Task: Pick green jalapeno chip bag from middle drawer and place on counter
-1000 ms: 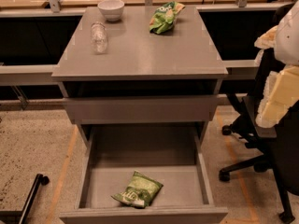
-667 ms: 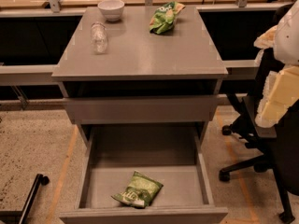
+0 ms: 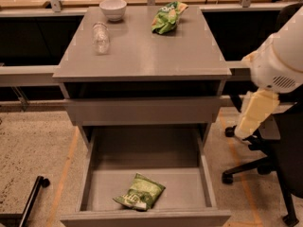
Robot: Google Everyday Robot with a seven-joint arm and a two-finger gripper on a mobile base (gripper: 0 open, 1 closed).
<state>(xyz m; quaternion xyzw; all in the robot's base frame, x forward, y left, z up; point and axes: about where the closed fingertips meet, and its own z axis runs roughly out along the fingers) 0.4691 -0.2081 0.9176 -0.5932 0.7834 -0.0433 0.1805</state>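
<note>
Task unstarted: green jalapeno chip bag (image 3: 140,192) lies in the open middle drawer (image 3: 206,178); my gripper (image 3: 243,130) hangs right of the counter (image 3: 142,53), open and empty.

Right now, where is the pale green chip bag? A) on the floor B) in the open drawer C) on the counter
B: the green jalapeno chip bag lies in the middle drawer; the gripper is in view, beside the counter at right.

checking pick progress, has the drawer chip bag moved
No. The green jalapeno chip bag lies unmoved near the middle drawer's front wall; the gripper hangs right of the counter.
</note>
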